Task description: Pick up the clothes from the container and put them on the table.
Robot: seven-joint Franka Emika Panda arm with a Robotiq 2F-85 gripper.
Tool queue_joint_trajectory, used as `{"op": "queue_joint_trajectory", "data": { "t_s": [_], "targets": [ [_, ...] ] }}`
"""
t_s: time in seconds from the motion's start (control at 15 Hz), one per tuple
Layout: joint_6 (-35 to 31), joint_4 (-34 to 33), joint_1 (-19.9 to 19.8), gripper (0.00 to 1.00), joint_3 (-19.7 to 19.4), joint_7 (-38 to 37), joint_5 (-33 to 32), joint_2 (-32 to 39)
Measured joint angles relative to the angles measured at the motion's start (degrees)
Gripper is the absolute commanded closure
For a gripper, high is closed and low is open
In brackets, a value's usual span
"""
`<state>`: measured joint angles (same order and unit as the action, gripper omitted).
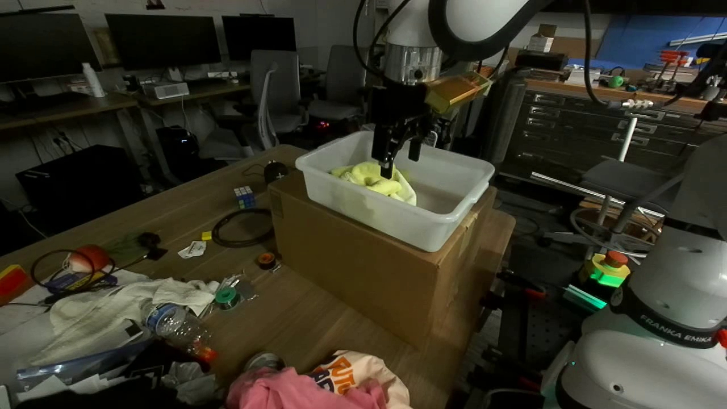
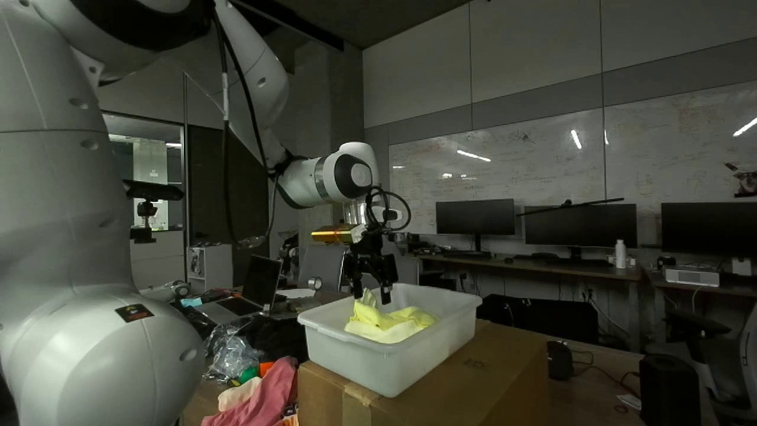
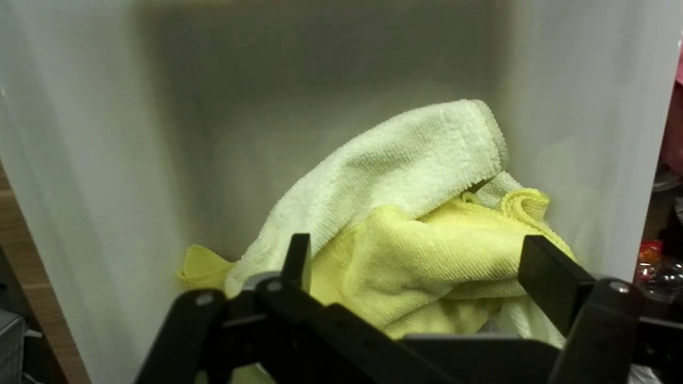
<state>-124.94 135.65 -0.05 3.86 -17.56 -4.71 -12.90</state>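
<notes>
A crumpled yellow cloth (image 3: pixel 427 250) and a whitish cloth (image 3: pixel 395 160) lie bunched together at one end of the white plastic container (image 3: pixel 80 176). The yellow cloth (image 1: pixel 366 171) (image 2: pixel 384 319) and the container (image 1: pixel 375 216) (image 2: pixel 378 361) show in both exterior views. My gripper (image 3: pixel 416 250) is open and points down into the container. Its fingers stand apart over the yellow cloth, with a yellow fold between them in the wrist view. In both exterior views the gripper (image 1: pixel 400 161) (image 2: pixel 371 294) is at the cloths' top. I cannot tell if the fingertips touch the cloth.
The container stands on a cardboard box (image 1: pixel 352 278) on the wooden table (image 1: pixel 318 324). A pink cloth (image 1: pixel 284 392) and a peach printed garment (image 1: pixel 363 369) lie near the box. A plastic bottle (image 1: pixel 173 324), a white cloth (image 1: pixel 108 307), a cable coil (image 1: pixel 218 233) and a puzzle cube (image 1: pixel 245 197) are also there.
</notes>
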Motion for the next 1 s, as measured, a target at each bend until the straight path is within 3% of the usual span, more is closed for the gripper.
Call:
{"op": "queue_joint_trajectory", "data": {
  "t_s": [0.87, 0.93, 1.0],
  "targets": [
    [-9.01, 2.96, 0.35, 0.00, -0.01, 0.54, 1.48, 4.73],
    [-9.30, 2.97, 0.33, 0.25, -0.06, 0.54, 1.48, 4.89],
    [-9.44, 2.98, 0.31, 0.25, -0.08, 0.54, 1.48, 5.01]
  ]
}}
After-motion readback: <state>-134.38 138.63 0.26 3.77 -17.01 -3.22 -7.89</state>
